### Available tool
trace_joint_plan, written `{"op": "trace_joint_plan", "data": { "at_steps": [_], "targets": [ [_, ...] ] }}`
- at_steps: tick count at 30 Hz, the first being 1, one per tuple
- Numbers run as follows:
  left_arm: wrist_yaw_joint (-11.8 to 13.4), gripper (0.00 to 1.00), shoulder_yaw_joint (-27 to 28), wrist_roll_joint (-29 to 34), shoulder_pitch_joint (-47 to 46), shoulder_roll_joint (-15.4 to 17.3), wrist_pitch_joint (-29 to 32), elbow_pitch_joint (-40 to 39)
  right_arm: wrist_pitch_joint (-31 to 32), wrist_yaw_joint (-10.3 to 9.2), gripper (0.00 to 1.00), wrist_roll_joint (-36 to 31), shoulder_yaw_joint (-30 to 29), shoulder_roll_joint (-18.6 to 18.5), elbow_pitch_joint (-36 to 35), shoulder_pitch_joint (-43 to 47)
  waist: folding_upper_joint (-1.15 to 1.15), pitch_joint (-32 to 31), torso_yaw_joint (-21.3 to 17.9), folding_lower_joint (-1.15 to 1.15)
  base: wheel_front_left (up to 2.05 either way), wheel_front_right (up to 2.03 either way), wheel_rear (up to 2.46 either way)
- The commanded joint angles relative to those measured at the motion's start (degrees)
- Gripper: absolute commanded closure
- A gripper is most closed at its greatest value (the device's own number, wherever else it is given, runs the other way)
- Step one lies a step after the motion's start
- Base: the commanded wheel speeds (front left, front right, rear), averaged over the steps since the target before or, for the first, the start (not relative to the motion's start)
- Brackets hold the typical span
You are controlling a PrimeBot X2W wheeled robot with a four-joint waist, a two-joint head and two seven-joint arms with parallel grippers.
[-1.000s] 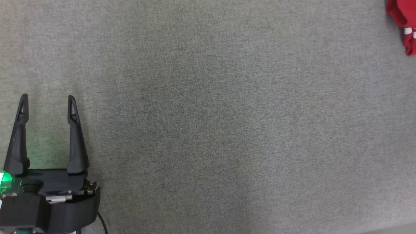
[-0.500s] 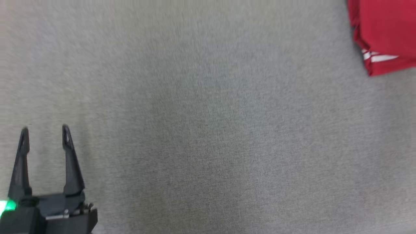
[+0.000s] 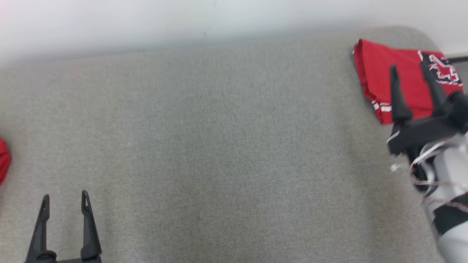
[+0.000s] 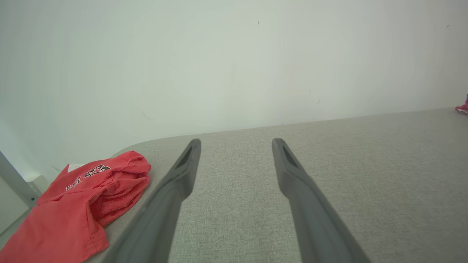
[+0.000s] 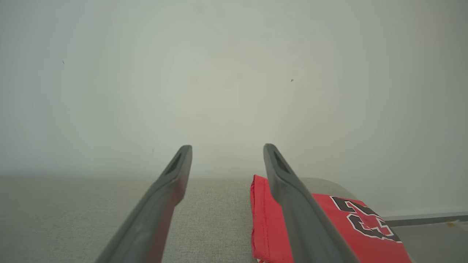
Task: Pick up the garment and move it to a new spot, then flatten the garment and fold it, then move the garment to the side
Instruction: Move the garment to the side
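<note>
A folded red garment [image 3: 373, 73] with a black and white print lies at the grey table's far right corner. My right gripper [image 3: 408, 65] hovers over its near part, open and holding nothing. In the right wrist view the same folded garment [image 5: 329, 226] lies under and right of the open right gripper [image 5: 226, 147]. My left gripper [image 3: 65, 199] stands open and empty at the lower left. A second, crumpled red garment [image 4: 80, 204] lies by the table's left corner, left of the left gripper [image 4: 237, 140]; its edge [image 3: 3, 160] shows in the head view.
The grey fabric table top [image 3: 219, 146] stretches bare between the two grippers. A pale wall [image 3: 182, 22] runs right behind its far edge. The table's rounded right corner sits just beyond the folded garment.
The head camera has swung, so the whole picture shifted: the far edge, the wall, the folded garment and my right gripper have come into view. The left gripper stays open.
</note>
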Motion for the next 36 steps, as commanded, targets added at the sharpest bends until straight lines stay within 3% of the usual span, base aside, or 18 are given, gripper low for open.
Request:
{"op": "trace_joint_plan", "data": {
  "at_steps": [1, 21, 28, 36],
  "targets": [
    [-0.30, 0.00, 0.19, 0.17, 1.15, -0.32, -0.18, 0.65, 0.01, -0.15, 0.00, -0.69, -1.05, 1.41, -1.76, 2.69, 0.01, -4.88, 0.59, 0.02, 0.00, 0.00, 0.00],
    [-2.24, 0.00, 1.44, 0.64, 4.96, -1.98, -0.18, 5.57, 0.00, -0.15, 0.00, -8.07, -11.57, 14.27, -22.51, 35.67, 0.01, -12.51, 3.17, 0.02, 0.00, 0.00, 0.00],
    [-2.79, 0.00, 1.16, 1.20, 5.41, -2.11, -0.18, 6.80, 0.00, -0.15, 0.00, -10.07, -12.64, 18.23, -25.20, 41.18, 0.01, -13.56, 3.74, 0.02, 0.00, 0.00, 0.00],
    [-3.06, 0.00, 0.41, 1.99, 5.76, -1.87, -0.18, 9.04, 0.00, -0.15, 0.00, -11.02, -10.69, 19.75, -25.00, 44.21, 0.01, -14.84, 4.96, 0.02, 0.00, 0.00, 0.00]
  ]
}}
